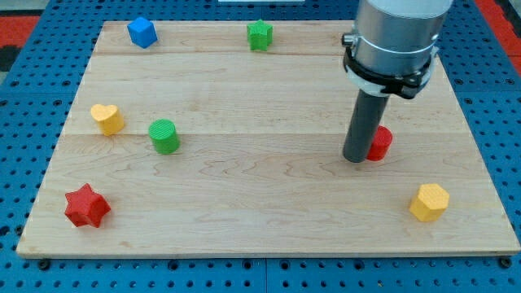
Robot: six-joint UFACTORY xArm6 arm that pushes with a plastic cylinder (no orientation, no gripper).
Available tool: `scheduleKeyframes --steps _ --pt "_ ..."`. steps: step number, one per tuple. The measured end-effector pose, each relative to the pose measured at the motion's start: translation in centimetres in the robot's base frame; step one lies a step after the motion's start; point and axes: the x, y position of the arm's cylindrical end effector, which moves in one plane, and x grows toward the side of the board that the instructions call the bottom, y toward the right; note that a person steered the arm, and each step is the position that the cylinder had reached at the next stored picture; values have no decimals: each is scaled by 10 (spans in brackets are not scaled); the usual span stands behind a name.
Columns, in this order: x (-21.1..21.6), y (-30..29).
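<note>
My tip (356,159) rests on the wooden board (260,212) right of centre. A red block (380,143), partly hidden behind the rod, sits against the tip's right side and seems to touch it. A yellow hexagonal block (429,202) lies lower right of the tip. Far to the left stand a green cylinder (164,136) and a yellow heart block (107,119).
A red star block (86,206) lies at the board's lower left. A blue cube (142,32) and a green star-like block (260,35) sit along the top edge. Blue pegboard (24,98) surrounds the board.
</note>
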Motion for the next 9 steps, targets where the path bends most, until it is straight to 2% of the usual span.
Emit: scheduleKeyframes --steps 2,3,5,6,7,8,9 --pt "-9 88" --pt "-5 96" --pt "-41 45" --pt "-16 8" --pt "20 -55" --pt "2 -101" --pt "-3 -68"
